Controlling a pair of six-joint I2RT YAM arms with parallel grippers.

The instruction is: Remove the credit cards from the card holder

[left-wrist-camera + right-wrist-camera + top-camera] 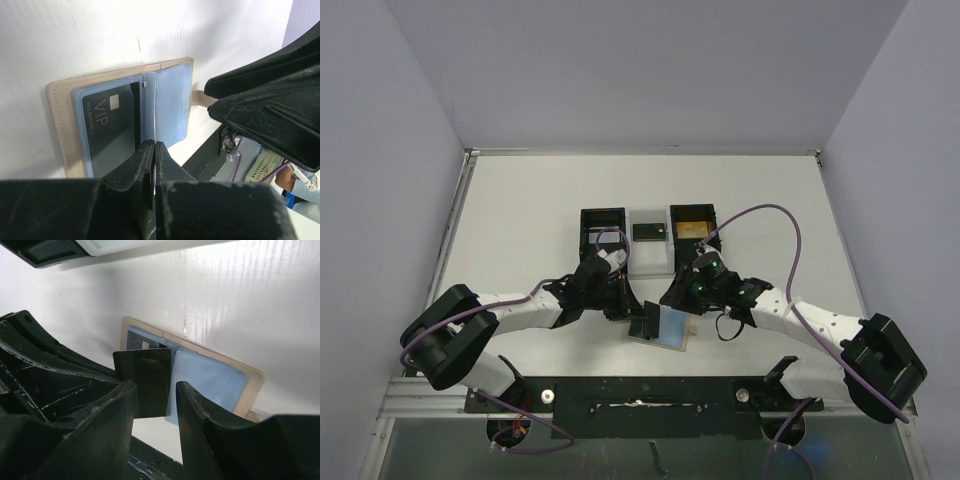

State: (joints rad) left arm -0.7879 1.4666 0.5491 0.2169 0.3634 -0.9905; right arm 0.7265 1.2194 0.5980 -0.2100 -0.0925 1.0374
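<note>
Card holder lies open and flat on the table, inside face up. It sits close to the near edge, midway between my two arms and just in front of the tray. Its long axis runs across the table from left to right, slightly skewed, with the fold crossing it front to back. The tan rim frames two blue-grey panels. The left panel holds a VIP card in its pocket, lettering running along the card's length. The right panel shows only clear plastic, and a tan tab sticks out from its outer edge, pointing toward my right arm.

My left gripper has its jaws pressed together on a black card, which stands on edge over the fold. The left wrist view shows that card only as a thin line. My right gripper hovers over the right panel with jaws spread and nothing between them. The black card stands just beyond its fingertips, and I cannot tell whether they touch it.
</note>
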